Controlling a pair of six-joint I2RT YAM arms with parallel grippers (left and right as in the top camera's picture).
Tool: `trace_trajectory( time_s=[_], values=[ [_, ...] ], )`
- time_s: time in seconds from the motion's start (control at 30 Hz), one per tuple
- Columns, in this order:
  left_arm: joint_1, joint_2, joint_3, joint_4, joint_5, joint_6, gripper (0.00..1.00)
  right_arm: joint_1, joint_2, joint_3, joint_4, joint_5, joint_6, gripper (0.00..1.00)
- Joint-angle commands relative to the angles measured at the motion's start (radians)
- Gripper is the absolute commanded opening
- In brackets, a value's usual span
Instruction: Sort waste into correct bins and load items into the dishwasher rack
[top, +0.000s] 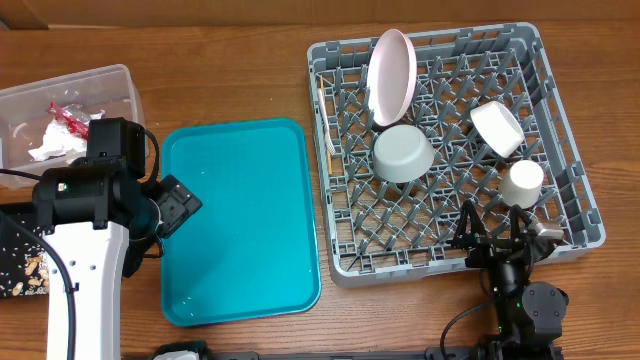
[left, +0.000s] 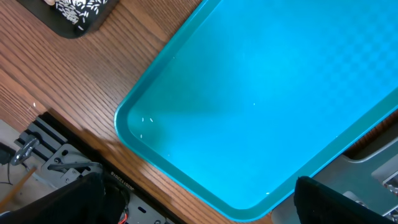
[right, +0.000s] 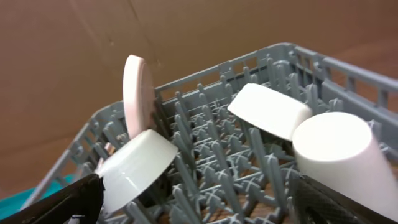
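The pale pink round plate (top: 391, 62) is stood on edge between pegs of the grey lattice dishwasher rack (top: 560, 160) (so it drains, prob.). The left gripper (top: 172, 205) and right gripper (top: 492, 237) are held w/ fingers apart, nothing gripped.

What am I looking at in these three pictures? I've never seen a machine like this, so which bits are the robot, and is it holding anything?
There are two robot arms at a wooden table, each ending in a two-finger gripper. The wide picture looks down from above. The left gripper is over the edge of a bare teal tray; the right gripper sits at the near edge of the grey dishwasher rack.

The other two pictures come from small cameras on the wrists, so the dark shapes at their bottom corners are the gripper's own fingers.

In the rack stand a pink plate on edge, a grey bowl, a whitish bowl and a white cup. At far left, a clear tub holds a napkin and a red wrapper, and a black tray holds food scraps.

Both grippers are open and hold nothing.
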Motion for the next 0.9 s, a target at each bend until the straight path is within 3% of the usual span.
trace_trajectory(
  time_s=[0.0,0.1,0.87],
  values=[
    [0.004,-0.010,0.001,-0.002,0.001,-0.013,1.00,-0.004,-0.012,-0.006,0.000,0.023,-0.107,1.00],
    [0.004,-0.010,0.001,-0.002,0.001,-0.013,1.00,-0.004,-0.012,-0.006,0.000,0.020,-0.155,1.00],
    [0.004,-0.010,0.001,-0.002,0.001,-0.013,1.00,-0.004,-0.011,-0.006,0.000,0.003,-0.147,1.00]
  ],
)
